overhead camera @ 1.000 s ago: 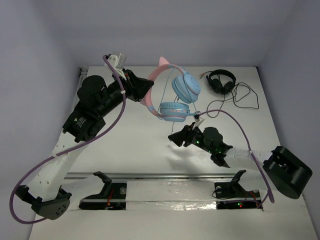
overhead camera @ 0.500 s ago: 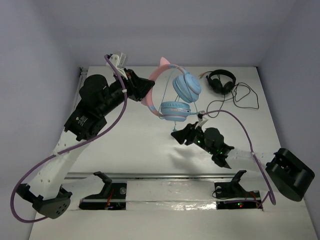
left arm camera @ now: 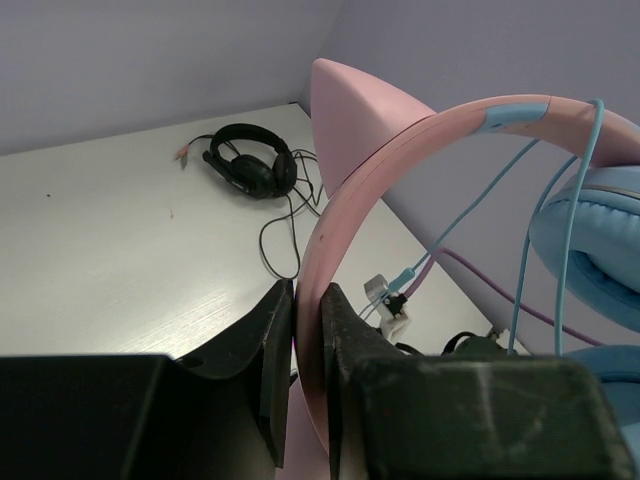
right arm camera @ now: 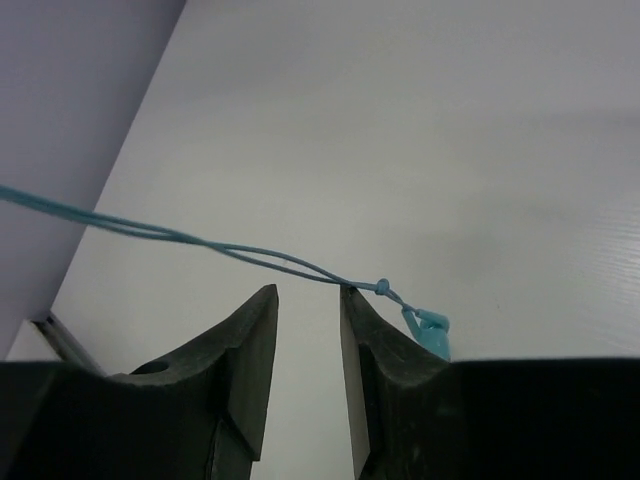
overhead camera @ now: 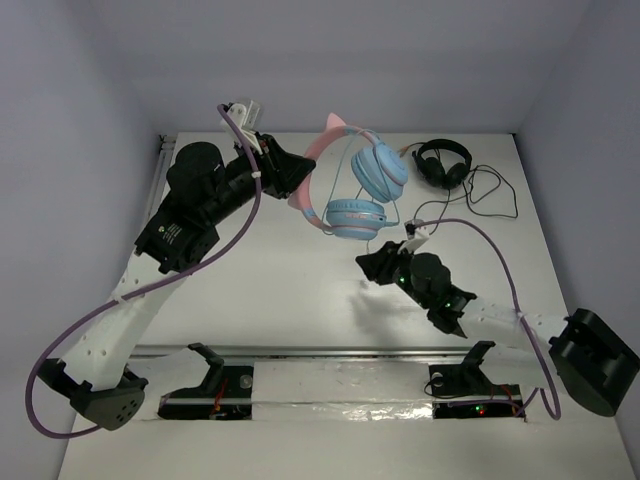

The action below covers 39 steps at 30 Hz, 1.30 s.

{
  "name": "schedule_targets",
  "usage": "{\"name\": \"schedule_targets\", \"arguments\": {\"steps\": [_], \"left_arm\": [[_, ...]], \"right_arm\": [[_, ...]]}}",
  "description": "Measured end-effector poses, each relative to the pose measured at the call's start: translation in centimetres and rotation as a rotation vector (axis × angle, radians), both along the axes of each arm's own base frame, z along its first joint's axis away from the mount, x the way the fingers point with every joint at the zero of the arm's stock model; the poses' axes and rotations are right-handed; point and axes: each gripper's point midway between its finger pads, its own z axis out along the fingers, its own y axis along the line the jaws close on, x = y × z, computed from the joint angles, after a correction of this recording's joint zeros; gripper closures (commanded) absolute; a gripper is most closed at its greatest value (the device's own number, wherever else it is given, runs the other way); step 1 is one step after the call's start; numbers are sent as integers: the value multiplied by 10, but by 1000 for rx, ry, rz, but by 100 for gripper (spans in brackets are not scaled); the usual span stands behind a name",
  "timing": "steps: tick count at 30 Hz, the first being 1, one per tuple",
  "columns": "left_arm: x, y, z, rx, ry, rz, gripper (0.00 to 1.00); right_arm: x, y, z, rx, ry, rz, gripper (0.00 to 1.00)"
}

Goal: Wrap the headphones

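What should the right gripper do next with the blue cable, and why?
Probably the right gripper should reach forward and close on the cable: its jaws stand apart, the cable draped across their tips, while the left gripper clamps the headband.

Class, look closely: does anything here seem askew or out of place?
The headphones hang tilted in the left hand, clamped by the headband. Their cable lies across the fingertips of the open right hand, apparently ungripped.

No legible txt; tiny mark (overhead camera: 167, 237) on left arm (overhead camera: 190, 200), maybe label.
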Motion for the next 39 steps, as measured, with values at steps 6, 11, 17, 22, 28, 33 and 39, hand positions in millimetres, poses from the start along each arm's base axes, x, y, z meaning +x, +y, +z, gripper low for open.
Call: {"name": "schedule_targets", "arguments": {"steps": [6,11,17,22,28,33,39], "left_arm": [[0,0,0,0,-1,0,100],[0,0,0,0,-1,0,100],[-2,1,1,-1,-2,-1,100],[-4,2,1,1,0,-1,100],[-6,4,8,-2,-6,-1,100],[-7,5,12,-8,-14,1,100],[6,15,12,-5,-20,93,100]], "right_arm": [[-8,-2,20,54,-22,14,46],[-5,0,5,11,12,14,44],[4,14,-16,-63,43,52,44],[11,23,-22,-77,16,72,45],[20,30,-29,-92,-11,76,51],[22,35,-32,-87,-23,91,80],[11,47,-28,-21,-4,136,100]]}}
